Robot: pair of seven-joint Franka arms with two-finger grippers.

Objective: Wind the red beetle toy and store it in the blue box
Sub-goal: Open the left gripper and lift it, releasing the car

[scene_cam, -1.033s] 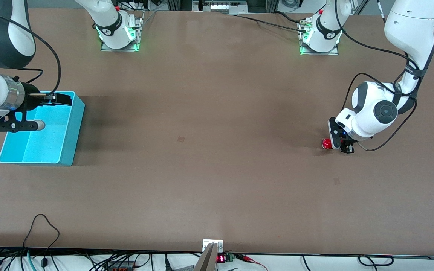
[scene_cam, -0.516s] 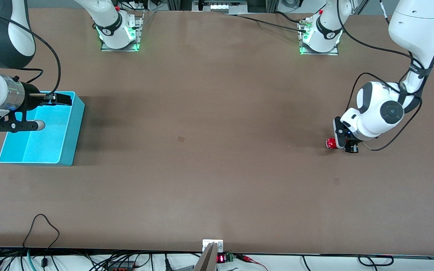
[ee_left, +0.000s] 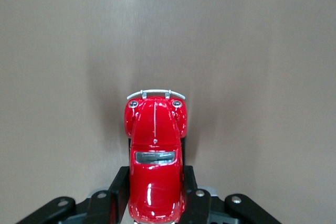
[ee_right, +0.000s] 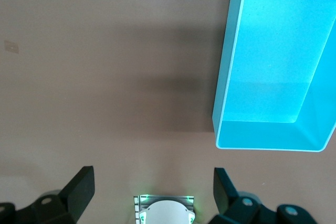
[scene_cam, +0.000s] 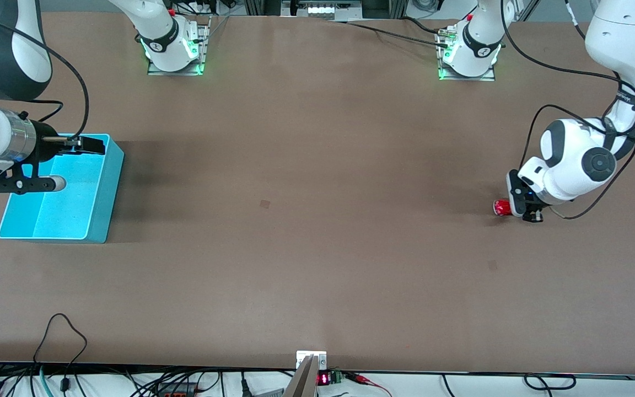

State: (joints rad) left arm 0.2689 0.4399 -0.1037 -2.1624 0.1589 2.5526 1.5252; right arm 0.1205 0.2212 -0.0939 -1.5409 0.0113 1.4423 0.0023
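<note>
The red beetle toy (scene_cam: 500,207) is low at the brown table, toward the left arm's end. My left gripper (scene_cam: 520,212) is shut on its rear half. In the left wrist view the toy (ee_left: 156,145) points away from the wrist, with black fingers (ee_left: 118,188) against both of its sides. The blue box (scene_cam: 109,184) stands open and empty at the right arm's end. My right gripper (scene_cam: 73,164) hangs open over the table beside the box. In the right wrist view the box (ee_right: 222,90) lies beside the spread gripper (ee_right: 152,178).
The two arm bases (scene_cam: 174,52) (scene_cam: 467,55) stand on plates at the table's edge farthest from the front camera. The right arm's base also shows in the right wrist view (ee_right: 165,211). Cables (scene_cam: 64,331) lie at the edge nearest the front camera.
My left gripper has slid along the table toward the left arm's end, taking the red beetle toy with it. The right arm has not moved.
</note>
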